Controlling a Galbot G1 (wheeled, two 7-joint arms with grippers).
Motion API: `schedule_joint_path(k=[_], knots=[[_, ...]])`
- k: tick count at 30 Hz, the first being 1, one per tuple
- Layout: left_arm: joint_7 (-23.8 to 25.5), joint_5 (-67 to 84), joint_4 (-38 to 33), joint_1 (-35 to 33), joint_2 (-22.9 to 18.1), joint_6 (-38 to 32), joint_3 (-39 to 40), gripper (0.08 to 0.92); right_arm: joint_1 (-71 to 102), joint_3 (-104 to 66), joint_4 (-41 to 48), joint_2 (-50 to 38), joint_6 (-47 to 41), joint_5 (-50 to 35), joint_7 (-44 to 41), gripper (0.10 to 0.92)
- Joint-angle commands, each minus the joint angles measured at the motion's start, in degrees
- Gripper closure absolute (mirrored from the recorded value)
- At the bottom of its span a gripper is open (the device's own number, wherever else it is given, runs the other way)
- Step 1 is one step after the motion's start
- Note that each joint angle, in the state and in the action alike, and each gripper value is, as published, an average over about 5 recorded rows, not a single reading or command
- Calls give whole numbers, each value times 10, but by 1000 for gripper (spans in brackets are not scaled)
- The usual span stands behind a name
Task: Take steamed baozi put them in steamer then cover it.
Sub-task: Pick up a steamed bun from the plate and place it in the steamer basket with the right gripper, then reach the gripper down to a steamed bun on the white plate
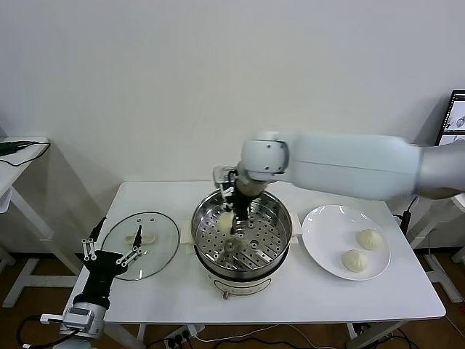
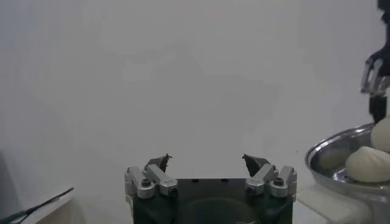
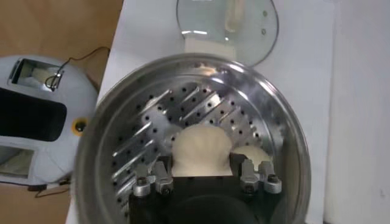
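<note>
The steamer [image 1: 282, 227] stands at the table's middle, uncovered. My right gripper [image 1: 234, 218] reaches down into it from the right and is shut on a steamed baozi [image 1: 227, 219] just above the perforated tray. In the right wrist view that baozi [image 3: 201, 146] sits between the fingers [image 3: 159, 176], and a second baozi [image 3: 255, 156] lies on the tray [image 3: 152, 122] beside it. Two more baozi [image 1: 370, 238] [image 1: 354, 259] lie on the white plate [image 1: 323, 225] at the right. The cover [image 1: 156, 233] lies flat on the table to the steamer's left. My left gripper [image 1: 112, 247] is open and empty at the cover's left edge.
A white side table [image 1: 18, 156] with a cable stands at the far left. A monitor [image 1: 454, 116] shows at the right edge. The left wrist view shows my open left gripper [image 2: 207, 161], the wall, and the steamer's rim [image 2: 323, 152] with a baozi [image 2: 368, 164].
</note>
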State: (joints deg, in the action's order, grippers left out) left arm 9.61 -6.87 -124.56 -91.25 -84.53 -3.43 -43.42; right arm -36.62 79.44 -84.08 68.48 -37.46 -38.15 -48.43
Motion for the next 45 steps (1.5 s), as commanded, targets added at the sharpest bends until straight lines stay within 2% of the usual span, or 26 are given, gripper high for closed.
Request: schedule_joint_path(k=[1,7,13,19,24,31,34,39,45], knots=[[2,4,2,0,1,0,-11,177,60,-7,71,76,-4,23,1,375],[4,6,5,0,1,0,-15,177,65,-9,70,78,-3,28,-2,341],[3,6,4,0,0,1,-13,177,37,-13,39,38,1,24,-6,220],[2,5,-1,-2,-1,3,-10,177,-58,-8,-38,-91,21,14,-40,203],[1,2,-8,-5,-3,3,1,177,-124,5,-83,-229,71,35,-121,203],[1,-3,-13,-11,-4,0,5,177,-77,-19,-97,-412,162,168,-215,203],[0,-6,-14,-13,-3,-1,7,177,-7,-56,-73,-455,201,246,-226,203],[-1,-10,-13,-12,-6,-2,13,177,183,-204,-20,-480,252,363,-231,203],[-3,-18,-5,-10,-8,-6,25,177,342,-330,34,-459,284,440,-237,203]])
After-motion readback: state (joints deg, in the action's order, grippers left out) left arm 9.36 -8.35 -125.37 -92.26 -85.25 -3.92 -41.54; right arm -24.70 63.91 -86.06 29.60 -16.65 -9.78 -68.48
